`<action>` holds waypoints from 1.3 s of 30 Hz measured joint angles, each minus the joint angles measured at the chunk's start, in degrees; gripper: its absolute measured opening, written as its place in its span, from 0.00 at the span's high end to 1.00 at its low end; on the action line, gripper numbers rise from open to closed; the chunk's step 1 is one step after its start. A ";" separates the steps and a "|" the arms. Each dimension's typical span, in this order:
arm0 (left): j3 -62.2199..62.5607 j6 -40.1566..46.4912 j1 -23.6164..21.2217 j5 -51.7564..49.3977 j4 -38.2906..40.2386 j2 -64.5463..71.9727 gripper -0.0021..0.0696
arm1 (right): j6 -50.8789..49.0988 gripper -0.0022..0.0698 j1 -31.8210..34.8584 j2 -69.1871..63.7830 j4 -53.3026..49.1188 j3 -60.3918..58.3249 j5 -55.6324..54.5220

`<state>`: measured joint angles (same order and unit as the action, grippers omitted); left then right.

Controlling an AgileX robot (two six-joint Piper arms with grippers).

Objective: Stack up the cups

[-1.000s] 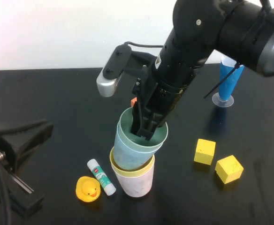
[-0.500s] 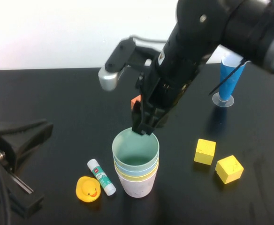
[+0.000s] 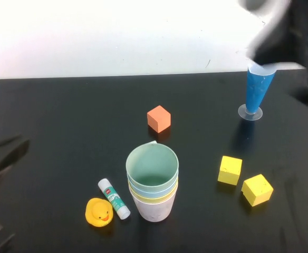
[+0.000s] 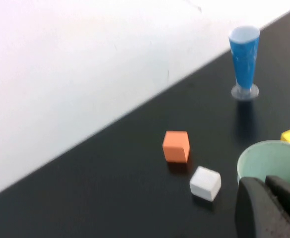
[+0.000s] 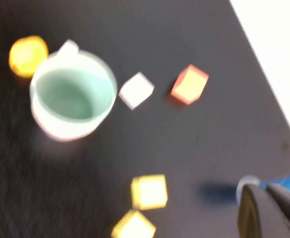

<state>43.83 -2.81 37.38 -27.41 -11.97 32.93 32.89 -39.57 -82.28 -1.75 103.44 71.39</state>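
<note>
The cups stand nested in one upright stack (image 3: 152,187) at the front middle of the black table: sage green on top, then light blue, yellow, and pink at the bottom. The stack's green rim (image 4: 271,157) shows in the left wrist view, and the right wrist view sees the stack (image 5: 73,96) from above. My right arm (image 3: 270,29) is a blur high at the back right, far from the stack, and its gripper (image 5: 264,188) is shut and empty. My left gripper (image 4: 265,181) is shut and empty, high above the table's left edge (image 3: 3,153).
An orange cube (image 3: 159,118) lies behind the stack, with a white cube (image 4: 205,183) between them. Two yellow cubes (image 3: 230,170) (image 3: 257,190) lie to the right. A glue stick (image 3: 114,198) and a rubber duck (image 3: 98,212) lie left of the stack. A blue cone (image 3: 258,89) stands at the back right.
The green and blue cups dropped fully into the stack. My right gripper let go, shut, and rose away to the back right. The left arm drew back toward the left edge.
</note>
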 joint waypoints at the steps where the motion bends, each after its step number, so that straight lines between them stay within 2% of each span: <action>1: -0.53 0.09 0.00 0.00 -0.05 -1.27 0.97 | 0.00 0.96 0.00 2.77 -0.26 -3.37 -0.11; 5: -4.75 0.43 0.00 0.23 0.02 -7.31 0.97 | -1.17 0.96 0.00 15.03 -0.78 -20.11 -6.14; 14: -22.08 0.58 0.00 0.49 5.58 -18.90 0.97 | -6.57 0.97 0.00 45.89 0.86 -61.13 -28.30; 19: -28.30 0.58 0.00 1.55 8.57 -19.55 0.97 | -8.66 0.97 0.00 59.01 2.62 -76.33 -33.41; 24: -29.28 0.58 0.00 5.10 9.04 -19.55 0.97 | -9.50 0.97 0.00 66.00 5.49 -82.62 -34.24; 39: -29.57 0.58 0.00 5.83 9.26 -19.55 0.97 | -9.62 0.97 0.00 67.10 8.74 -83.33 -33.94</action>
<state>14.26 -2.23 37.38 -21.58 -2.72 13.38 23.27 -39.57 -15.18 6.99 20.11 37.45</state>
